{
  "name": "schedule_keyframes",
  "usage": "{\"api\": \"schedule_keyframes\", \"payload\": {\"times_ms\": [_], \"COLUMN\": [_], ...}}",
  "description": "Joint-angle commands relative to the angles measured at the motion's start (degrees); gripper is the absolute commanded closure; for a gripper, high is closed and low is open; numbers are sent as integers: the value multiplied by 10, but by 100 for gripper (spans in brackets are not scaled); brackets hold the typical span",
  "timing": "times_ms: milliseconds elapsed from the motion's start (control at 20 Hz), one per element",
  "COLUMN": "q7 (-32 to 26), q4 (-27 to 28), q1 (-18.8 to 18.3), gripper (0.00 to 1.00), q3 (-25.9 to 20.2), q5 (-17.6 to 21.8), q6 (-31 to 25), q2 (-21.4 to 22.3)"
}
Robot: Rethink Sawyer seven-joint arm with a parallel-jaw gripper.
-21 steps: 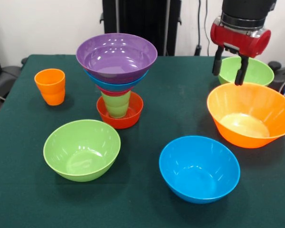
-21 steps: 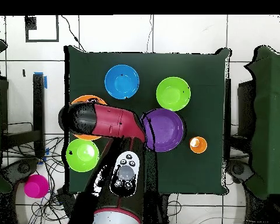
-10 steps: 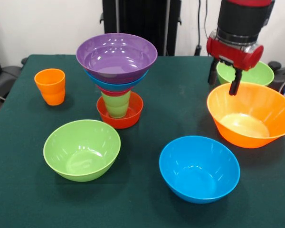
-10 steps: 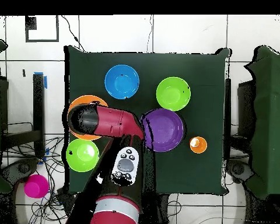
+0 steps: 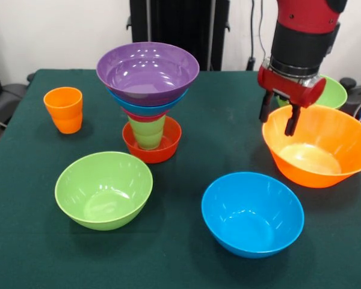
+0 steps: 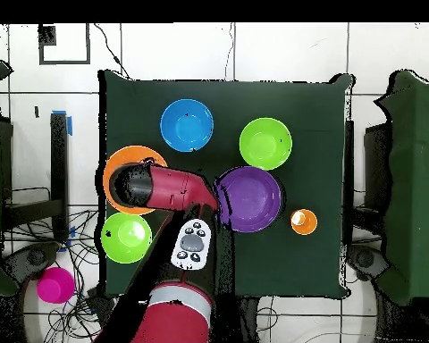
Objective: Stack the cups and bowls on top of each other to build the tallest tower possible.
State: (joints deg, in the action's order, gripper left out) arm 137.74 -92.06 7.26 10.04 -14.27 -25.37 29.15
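Note:
The tower (image 5: 147,99) stands left of centre: a red-orange bowl (image 5: 162,150) at the base, an upright light green cup (image 5: 147,132), then thin pink, blue and purple bowls (image 5: 147,72). From overhead only the purple bowl (image 6: 250,198) shows. An orange cup (image 5: 64,109) stands alone at the far left. My gripper (image 5: 277,117) is open at the left rim of the very large orange bowl (image 5: 325,150), one finger outside the rim and one inside. In the overhead view the arm hides the gripper over that orange bowl (image 6: 113,172).
A lime green bowl (image 5: 103,189) and a blue bowl (image 5: 253,214) sit open side up near the front edge. Another lime green bowl (image 5: 332,93) lies behind the arm. A pink container (image 6: 54,285) rests on the floor beside the table.
My gripper has come down and shifted slightly left, from above the back of the large orange bowl to its left rim. Nothing else has moved.

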Motion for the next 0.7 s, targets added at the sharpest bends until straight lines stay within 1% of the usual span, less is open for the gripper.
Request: {"api": "schedule_keyframes", "payload": {"times_ms": [50,250,700], "q7": [54,61,71], "q4": [-18,-6,6], "q1": [0,8,22], "gripper": [0,0,0], "q3": [-65,-55,-40], "q5": [2,2,-5], "q6": [44,52,53], "q2": [-41,-57,-72]}}
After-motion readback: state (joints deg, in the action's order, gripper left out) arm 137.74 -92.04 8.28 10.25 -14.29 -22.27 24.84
